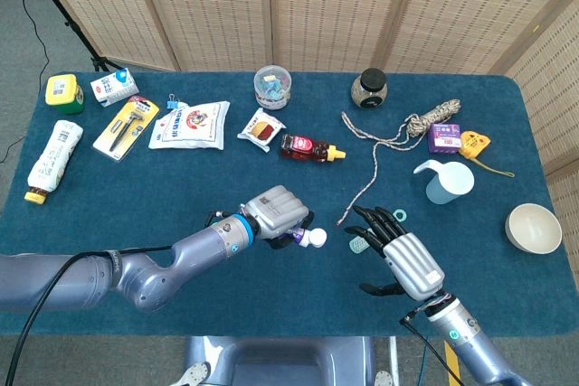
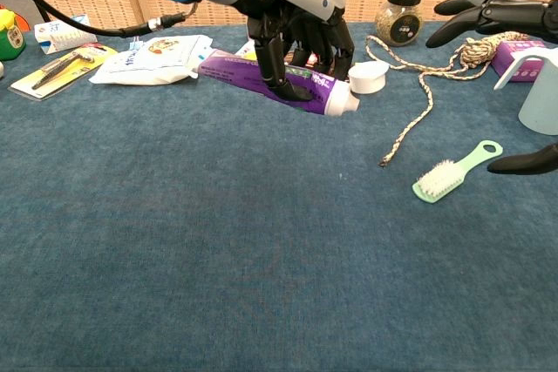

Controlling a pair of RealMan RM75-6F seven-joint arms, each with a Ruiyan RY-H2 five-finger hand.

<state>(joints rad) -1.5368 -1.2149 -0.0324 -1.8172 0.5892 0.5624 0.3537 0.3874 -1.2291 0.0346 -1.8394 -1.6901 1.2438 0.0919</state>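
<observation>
Toothpaste tube (image 2: 275,78), purple with a white flip cap (image 2: 368,77), sat clamped in the left hand (image 1: 279,211) near the middle of the blue table (image 2: 218,241). Fingers (image 2: 277,58) wrapped over the tube body from above, thumb under, so the cap end stuck out free toward the right. Tube was tilted, cap end lower but well above the cloth. Cap looked flipped open on its hinge.

Further left and back, not involved: yellow-capped bottle (image 1: 52,158), razor pack (image 1: 126,127), white snack bag (image 1: 190,124), all lying flat along the far side.

Behind the tube: small red sauce bottle (image 1: 310,147) and a plastic tub (image 1: 272,86), well apart from the grip.

Right of the cap lay a green brush (image 2: 454,173), bristles up, flat on the cloth, with a rope (image 2: 417,119) trailing just beside it.

Right hand (image 1: 402,253) hovered over the brush, fingers spread, thumb apart, holding nothing. Judged as a pre-grasp pose: palm down, brush well below the fingertips.

Far right: pale blue cup (image 1: 448,181) near the rope, white bowl (image 1: 533,228) near the table edge.
</observation>
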